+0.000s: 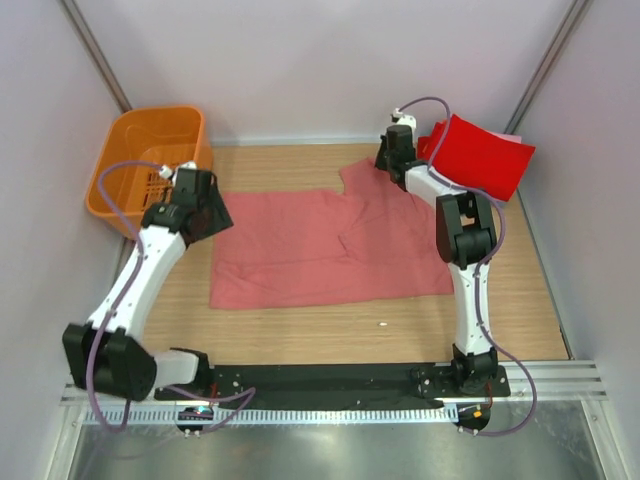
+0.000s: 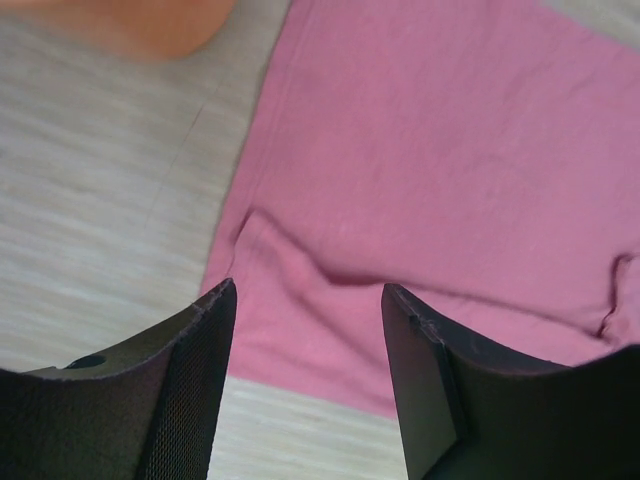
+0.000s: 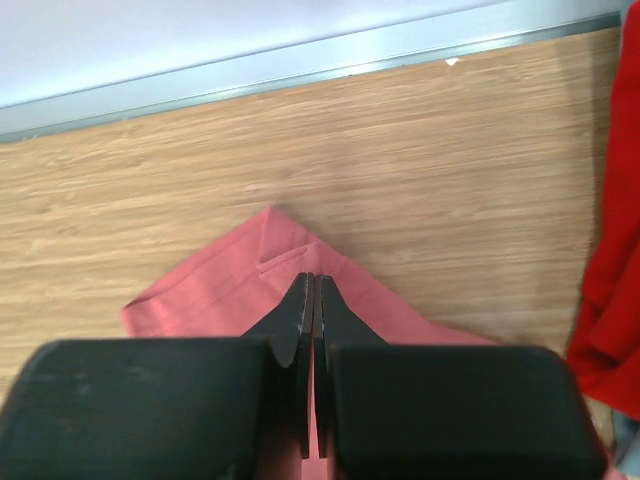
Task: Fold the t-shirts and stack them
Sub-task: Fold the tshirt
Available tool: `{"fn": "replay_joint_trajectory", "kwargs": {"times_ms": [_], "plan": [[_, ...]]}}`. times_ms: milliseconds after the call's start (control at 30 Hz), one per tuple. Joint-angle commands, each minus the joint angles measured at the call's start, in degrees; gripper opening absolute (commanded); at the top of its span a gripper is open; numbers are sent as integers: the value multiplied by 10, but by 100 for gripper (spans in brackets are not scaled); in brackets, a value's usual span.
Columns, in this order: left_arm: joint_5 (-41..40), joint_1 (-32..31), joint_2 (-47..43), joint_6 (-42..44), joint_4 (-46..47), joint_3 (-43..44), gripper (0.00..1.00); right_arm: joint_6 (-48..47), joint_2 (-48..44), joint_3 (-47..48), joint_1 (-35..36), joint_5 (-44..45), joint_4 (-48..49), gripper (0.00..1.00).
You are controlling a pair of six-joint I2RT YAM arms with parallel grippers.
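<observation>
Right wrist view: the sleeve of the pink shirt is pinched in the clenched right gripper at frame centre. The shirt is spread leftward across the desk, its left edge under the released left gripper.

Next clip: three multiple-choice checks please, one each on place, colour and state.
1. Where is the orange slotted plastic basket? A far left corner; B near right corner; C on a shirt.
2. What colour is the large short-sleeved cloth t-shirt spread flat? A grey; B salmon-pink; C blue.
3. How do the right gripper's jaws stand? A wide open; B shut on the t-shirt's sleeve; C out of view.
A: it stands far left in the top view. B: plain in all views. B: the wrist view shows them pinched on the cloth.
</observation>
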Motion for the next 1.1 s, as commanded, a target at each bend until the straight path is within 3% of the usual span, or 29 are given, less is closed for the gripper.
{"fn": "replay_joint_trajectory", "kwargs": {"times_ms": [0, 233, 533, 833, 1067], "plan": [[-41, -24, 82, -22, 40, 80, 61, -17, -66, -23, 1, 8, 74, 1], [-104, -22, 291, -28, -32, 309, 64, -28, -94, -50, -13, 47, 75, 1], [-112, -17, 462, -37, -58, 463, 64, -19, -122, -75, -52, 76, 66, 1], [-129, 1, 581, -51, -84, 553, 62, -13, -127, -87, -68, 84, 60, 1], [-135, 8, 589, -44, -63, 532, 62, -4, -124, -82, -70, 66, 60, 1]]}}
